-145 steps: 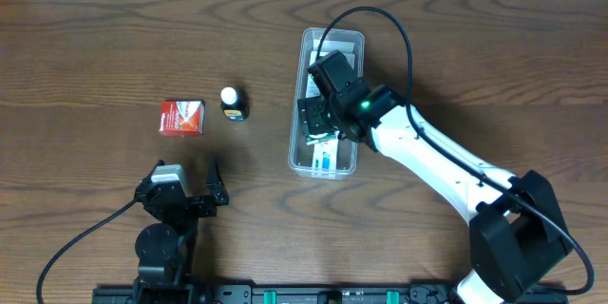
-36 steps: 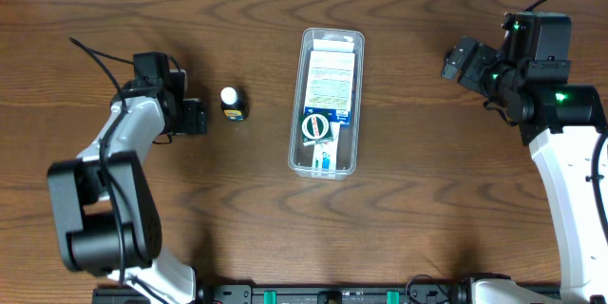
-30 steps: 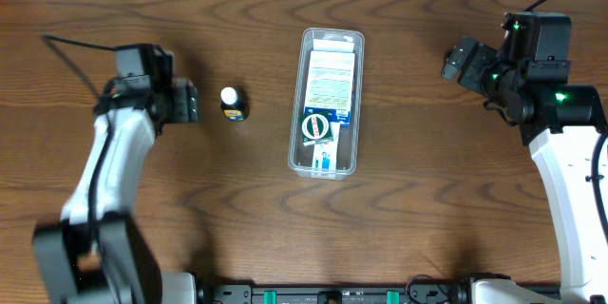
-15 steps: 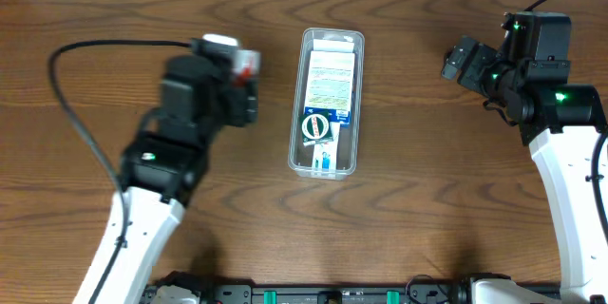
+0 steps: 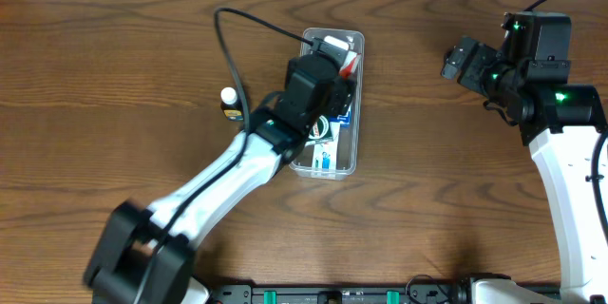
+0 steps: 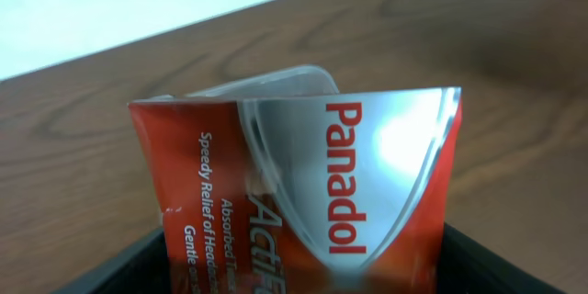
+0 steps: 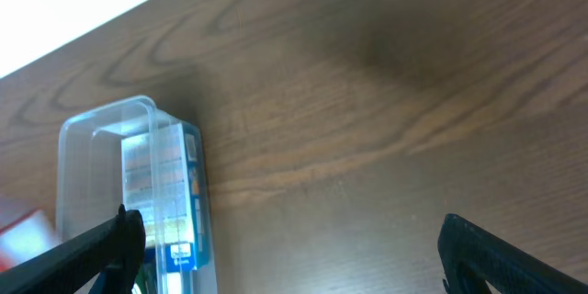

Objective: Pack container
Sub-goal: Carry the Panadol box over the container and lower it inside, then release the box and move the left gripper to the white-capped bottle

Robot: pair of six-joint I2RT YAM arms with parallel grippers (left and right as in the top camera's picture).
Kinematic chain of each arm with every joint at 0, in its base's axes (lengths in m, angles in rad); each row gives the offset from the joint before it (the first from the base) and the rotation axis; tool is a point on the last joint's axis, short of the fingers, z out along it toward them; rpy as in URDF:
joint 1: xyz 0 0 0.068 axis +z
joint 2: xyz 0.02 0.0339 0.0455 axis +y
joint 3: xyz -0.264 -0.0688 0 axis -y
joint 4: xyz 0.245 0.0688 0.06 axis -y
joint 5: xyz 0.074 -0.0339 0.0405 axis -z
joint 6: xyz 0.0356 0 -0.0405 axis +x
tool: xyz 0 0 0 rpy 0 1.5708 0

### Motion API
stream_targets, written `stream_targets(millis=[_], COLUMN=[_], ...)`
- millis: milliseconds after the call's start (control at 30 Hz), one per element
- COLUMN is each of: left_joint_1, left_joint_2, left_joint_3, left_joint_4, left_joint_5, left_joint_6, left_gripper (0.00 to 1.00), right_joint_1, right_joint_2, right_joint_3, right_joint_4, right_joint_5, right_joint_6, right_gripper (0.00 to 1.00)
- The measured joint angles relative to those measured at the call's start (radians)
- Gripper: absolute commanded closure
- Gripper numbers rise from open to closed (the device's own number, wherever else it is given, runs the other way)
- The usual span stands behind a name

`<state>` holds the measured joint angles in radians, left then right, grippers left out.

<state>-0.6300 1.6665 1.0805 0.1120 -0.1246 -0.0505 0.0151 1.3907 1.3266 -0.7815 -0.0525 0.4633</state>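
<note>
The clear plastic container (image 5: 349, 155) lies lengthwise at the table's centre and shows in the right wrist view (image 7: 83, 138). It holds a blue and white box (image 5: 346, 112) and small items. My left gripper (image 5: 340, 57) is over the container's far end, shut on a red and silver Panadol box (image 5: 350, 60), which fills the left wrist view (image 6: 303, 193). The container's far rim (image 6: 276, 78) shows behind the box. My right gripper (image 5: 463, 61) is open and empty at the right, well away from the container; its fingers frame bare wood (image 7: 285, 257).
A small bottle with a white cap (image 5: 228, 103) stands left of the container, partly behind my left arm. The table's far edge meets a white wall at the top of the views.
My left arm has swung from the far left, where it took the red box, rightward to over the container's far end. The right arm has risen and moved away from the container to the far right.
</note>
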Motion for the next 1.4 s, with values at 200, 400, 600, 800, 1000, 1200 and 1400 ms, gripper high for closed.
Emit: stream_targets(millis=[200,400,600,800,1000,1200,1400], left_joint_1=[0.001,0.002,0.007,0.007,0.021,0.164,0.339], left_joint_2=[0.116,0.127,0.115,-0.007,-0.225,-0.323,-0.259], left_joint_3=[0.0,0.0,0.0,0.0,0.006,0.018,0.018], left_joint_4=[0.096,0.158,0.146,0.011,-0.213,-0.504,-0.587], left_joint_5=[-0.053,-0.089,-0.154,-0.177,-0.196,-0.19,-0.08], left_joint_6=[-0.002,-0.005,-0.005,-0.005,0.0,-0.066,-0.127], left_gripper=[0.2,0.02,0.02,0.02,0.02,0.02,0.02], right_joint_1=[0.0,0.0,0.0,0.0,0.0,0.0,0.0], right_joint_2=[0.0,0.0,0.0,0.0,0.0,0.0,0.0], right_joint_3=[0.0,0.0,0.0,0.0,0.0,0.0,0.0], right_joint_4=[0.001,0.0,0.0,0.001,0.0,0.0,0.0], right_joint_5=[0.0,0.0,0.0,0.0,0.0,0.0,0.0], right_joint_6=[0.0,0.0,0.0,0.0,0.0,0.0,0.0], right_gripper=[0.01,0.01,0.01,0.01,0.01,0.01,0.01])
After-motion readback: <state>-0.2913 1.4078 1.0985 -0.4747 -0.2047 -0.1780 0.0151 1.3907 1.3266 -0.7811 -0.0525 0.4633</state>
